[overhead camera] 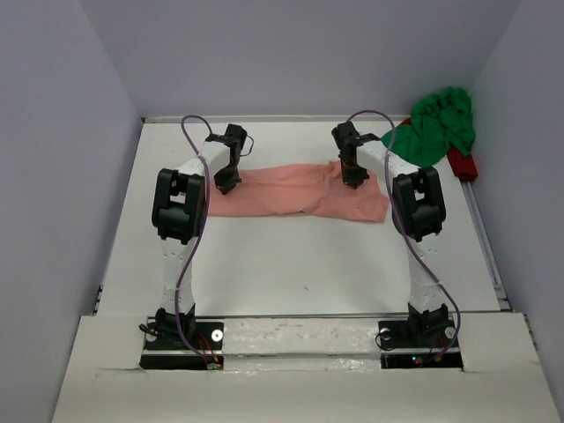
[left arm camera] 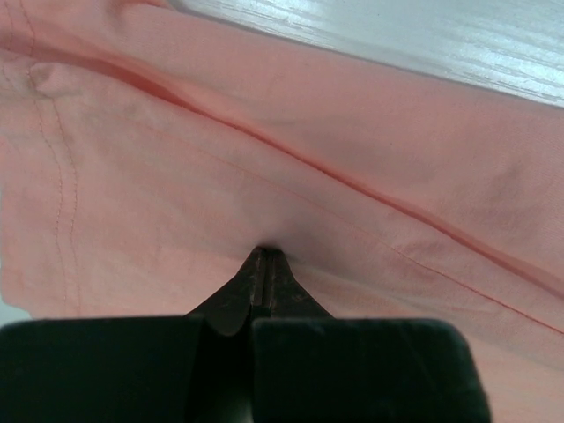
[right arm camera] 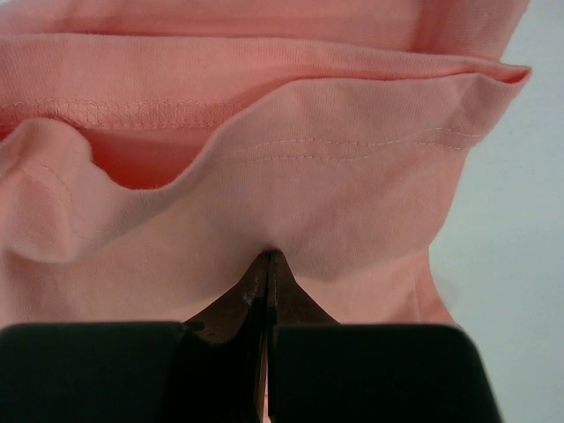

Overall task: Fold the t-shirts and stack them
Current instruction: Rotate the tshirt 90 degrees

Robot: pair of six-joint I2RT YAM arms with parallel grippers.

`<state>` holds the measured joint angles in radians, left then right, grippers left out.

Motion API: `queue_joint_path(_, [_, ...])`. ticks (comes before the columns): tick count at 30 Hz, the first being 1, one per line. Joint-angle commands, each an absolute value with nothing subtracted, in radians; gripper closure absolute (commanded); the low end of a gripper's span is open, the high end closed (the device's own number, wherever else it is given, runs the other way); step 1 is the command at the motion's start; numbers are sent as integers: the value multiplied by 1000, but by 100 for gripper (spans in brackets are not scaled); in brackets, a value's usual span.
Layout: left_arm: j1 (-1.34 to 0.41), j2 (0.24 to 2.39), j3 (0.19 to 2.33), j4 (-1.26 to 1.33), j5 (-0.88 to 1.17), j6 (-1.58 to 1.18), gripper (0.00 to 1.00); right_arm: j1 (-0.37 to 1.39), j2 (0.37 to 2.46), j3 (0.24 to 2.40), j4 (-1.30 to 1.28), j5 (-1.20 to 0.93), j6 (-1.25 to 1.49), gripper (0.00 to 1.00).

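left claw [left arm camera: 264, 257] pinched tight on the salmon pink t-shirt [overhead camera: 291, 196], near its left end. right claw [right arm camera: 269, 257] clamped on the same shirt's right part. shirt lies as a long strip across the bench [overhead camera: 308, 264], far half. green t-shirt [overhead camera: 438, 123] bunched at far right corner.

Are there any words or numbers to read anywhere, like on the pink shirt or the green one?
None can be read.
The pink shirt is plain in all three views: only seams and stitching.
The green shirt shows no print.
The red thing beside it is too small to show any lettering.
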<state>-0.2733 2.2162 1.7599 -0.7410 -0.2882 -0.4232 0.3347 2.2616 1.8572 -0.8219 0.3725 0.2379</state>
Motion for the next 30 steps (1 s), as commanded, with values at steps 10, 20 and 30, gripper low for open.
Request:
queue_joint_path(10, [-281, 2103, 1395, -678, 159, -541, 100, 295, 2402, 2068, -946, 331, 172, 100])
queue_joint_path(20, [-446, 1863, 1140, -661, 172, -669, 100, 275, 2621, 2428, -1015, 227, 54, 100])
queue_joint_path(30, [-770, 1860, 1098, -591, 317, -827, 100, 256, 2729, 2628, -963, 100, -54, 100])
